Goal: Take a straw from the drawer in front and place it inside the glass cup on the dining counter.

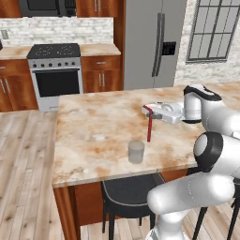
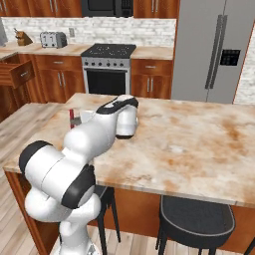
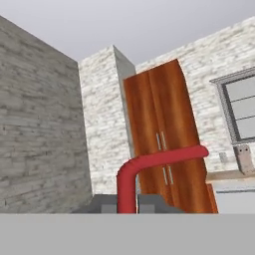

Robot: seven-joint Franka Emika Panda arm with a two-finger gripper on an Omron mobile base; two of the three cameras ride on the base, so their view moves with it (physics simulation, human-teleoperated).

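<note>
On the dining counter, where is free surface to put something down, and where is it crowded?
Bare marble lies on the dining counter left of the glass cup, toward the stove side, and right of the arm in the right base view. It is crowded around the cup, where the gripper holds the straw.

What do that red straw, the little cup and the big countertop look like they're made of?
The straw, held in the gripper: smooth matte red, likely plastic. The glass cup: translucent grey, frosted-looking glass or plastic. The dining counter: beige top veined rust-brown, like polished marble.
</note>
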